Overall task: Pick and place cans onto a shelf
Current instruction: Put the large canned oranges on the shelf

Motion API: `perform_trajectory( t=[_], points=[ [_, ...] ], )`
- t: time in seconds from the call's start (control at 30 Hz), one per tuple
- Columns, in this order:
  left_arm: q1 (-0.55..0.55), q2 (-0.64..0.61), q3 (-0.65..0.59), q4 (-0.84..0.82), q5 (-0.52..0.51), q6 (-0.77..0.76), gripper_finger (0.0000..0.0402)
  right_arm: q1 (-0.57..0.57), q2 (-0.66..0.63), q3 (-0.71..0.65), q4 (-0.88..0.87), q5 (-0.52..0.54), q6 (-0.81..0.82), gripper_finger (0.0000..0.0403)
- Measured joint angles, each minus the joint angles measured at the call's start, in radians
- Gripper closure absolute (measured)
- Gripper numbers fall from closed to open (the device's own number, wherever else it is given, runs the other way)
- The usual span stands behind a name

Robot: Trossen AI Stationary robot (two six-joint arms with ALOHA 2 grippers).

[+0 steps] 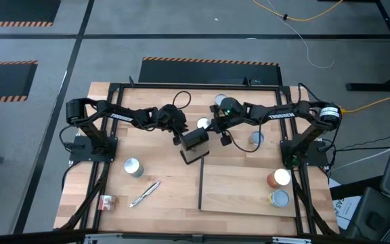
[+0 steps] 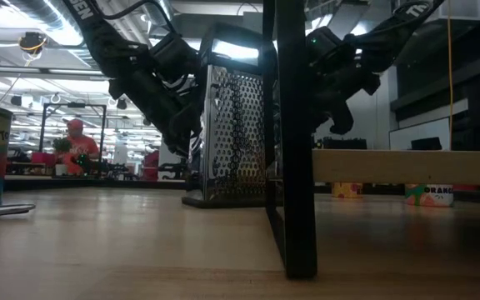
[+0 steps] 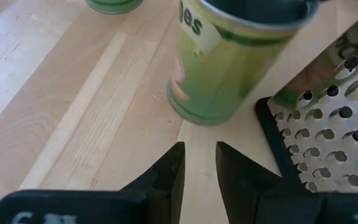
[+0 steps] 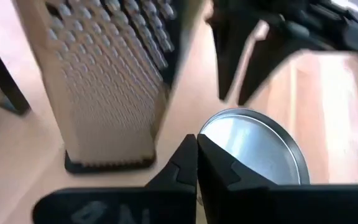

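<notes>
Metal cans (image 1: 278, 178): two stand on the shelf (image 1: 246, 186), several remain on the table (image 1: 158, 203); right pincer (image 4: 196, 155) is closed on a can's rim, left pincer (image 3: 197, 165) slightly parted, empty.

A silver-topped can (image 1: 133, 167) is standing upright at eight o'clock on the table. A labelled can (image 1: 105, 202) is lying near the seven o'clock corner. Two cans (image 1: 277, 179) (image 1: 279, 198) are sitting on the pale shelf (image 1: 239, 186) at four o'clock. Another can (image 1: 256, 139) is standing at three o'clock, and a white-topped can (image 1: 203, 124) is sitting near centre, toward twelve.
</notes>
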Motion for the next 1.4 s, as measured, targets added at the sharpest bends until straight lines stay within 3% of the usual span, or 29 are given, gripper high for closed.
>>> perform_trajectory(
  t=[0.47, 0.63, 0.8, 1.1, 1.4],
  points=[
    [0.000, 0.000, 0.000, 0.000, 0.000, 0.000, 0.0318, -0.005, -0.281, 0.001, -0.223, 0.162, -0.001, 0.0401],
    [0.000, 0.000, 0.000, 0.000, 0.000, 0.000, 0.0318, -0.003, -0.442, 0.001, -0.350, 0.194, 0.002, 0.0401],
    [0.000, 0.000, 0.000, 0.001, 0.000, 0.000, 0.0318, 0.032, -0.619, 0.001, -0.497, 0.193, 0.114, 0.0402],
    [0.000, 0.000, 0.000, 0.001, 0.000, 0.000, 0.0318, 0.231, -0.841, 0.002, -0.695, 0.189, 0.388, 0.0402],
    [0.000, 0.000, 0.000, 0.001, 0.000, 0.000, 0.0318, 0.525, -0.862, 0.003, -0.737, 0.196, 0.670, 0.0403]
  ],
)
